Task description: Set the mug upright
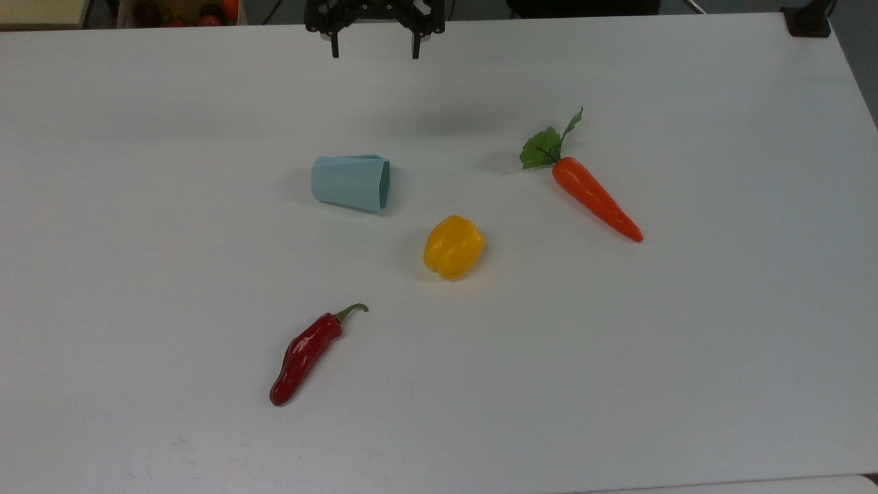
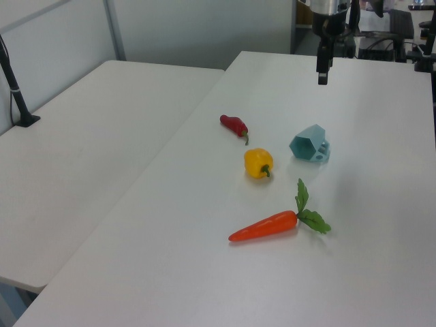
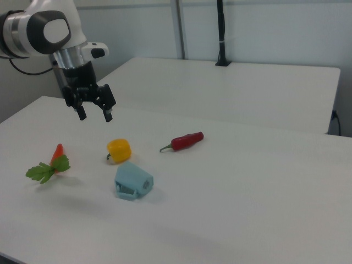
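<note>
A pale blue mug (image 1: pixel 350 182) lies on its side on the white table (image 1: pixel 686 343), just beside a yellow pepper (image 1: pixel 453 246). The pincer (image 1: pixel 374 51) hangs wide open and empty, well above; a grip across the rim should tip it upright.

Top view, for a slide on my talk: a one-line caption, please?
Open end effector above a table with a tipped mug, bell pepper, chili and carrot.

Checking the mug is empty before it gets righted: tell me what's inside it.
The mug lies on its side on the table. In the left view its open mouth shows a dark, bare inner wall, nothing lying in it. The deepest part near the base is hidden.
</note>
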Available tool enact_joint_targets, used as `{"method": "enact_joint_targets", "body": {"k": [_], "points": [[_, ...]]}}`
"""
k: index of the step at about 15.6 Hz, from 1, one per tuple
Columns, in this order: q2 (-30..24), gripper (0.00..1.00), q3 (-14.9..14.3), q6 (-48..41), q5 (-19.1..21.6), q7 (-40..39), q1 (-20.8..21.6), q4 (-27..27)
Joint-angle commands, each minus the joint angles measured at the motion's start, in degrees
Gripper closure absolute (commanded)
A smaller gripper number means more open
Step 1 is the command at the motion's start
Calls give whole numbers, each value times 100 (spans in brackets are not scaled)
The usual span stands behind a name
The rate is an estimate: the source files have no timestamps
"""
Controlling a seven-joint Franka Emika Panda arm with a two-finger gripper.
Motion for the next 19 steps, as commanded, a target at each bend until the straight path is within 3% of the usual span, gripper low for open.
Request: {"method": "enact_joint_targets", "body": {"k": [1, 7, 11, 15, 19], "points": [[-113, 0, -10, -75, 76, -127, 0, -144], [-60, 0, 7, -75, 41, -109, 52, -152], [177, 0, 43, -40, -116, 390, 114, -161], [633, 0, 51, -57, -950, 1049, 482, -170], [1187, 0, 51, -57, -1917, 2330, 834, -170]]}}
